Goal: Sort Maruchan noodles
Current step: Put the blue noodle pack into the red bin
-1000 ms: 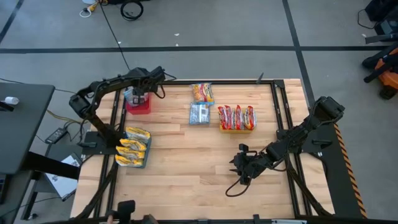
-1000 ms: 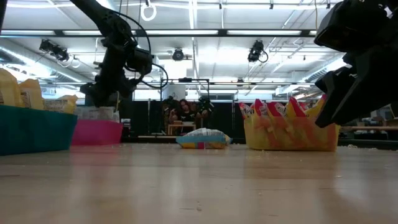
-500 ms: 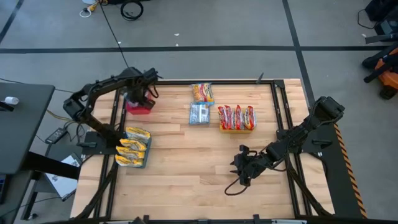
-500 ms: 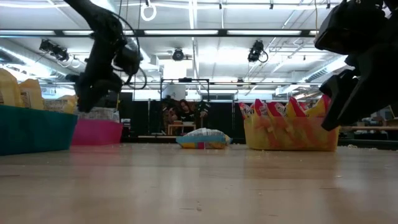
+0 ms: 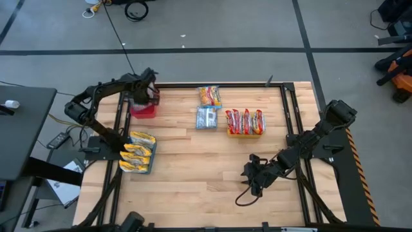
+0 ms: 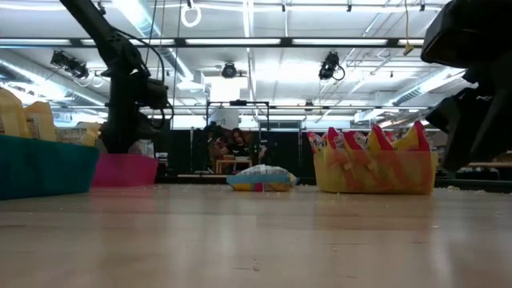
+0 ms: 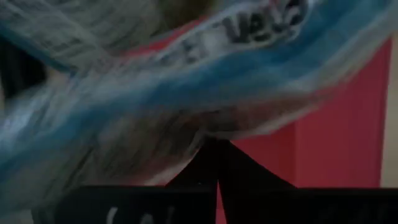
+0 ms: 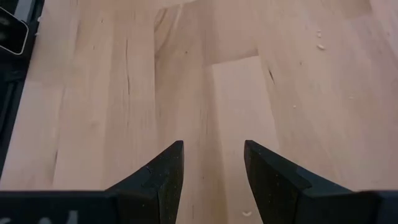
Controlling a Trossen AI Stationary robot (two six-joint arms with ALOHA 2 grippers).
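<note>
Noodles (image 5: 206, 118) look light, soft and crinkly, so pinch an edge. Left hand (image 5: 144, 96) at ten o'clock is pressed together over the red bin (image 5: 143, 109); right hand (image 8: 211, 165) waits spread.

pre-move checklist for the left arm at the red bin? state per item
1. Left gripper is over the red bin: ok.
2. Left gripper is shut with nothing clamped: the left wrist view shows its fingers together and a silver-blue packet right in front of them; whether it is free: cannot tell.
3. Loose packets left to sort: a silver-blue one and a yellow-orange one lie on the table: not ok.
4. Red packets stand in the yellow bin: ok.
5. Right gripper is open, empty, low over bare wood: ok.
</note>
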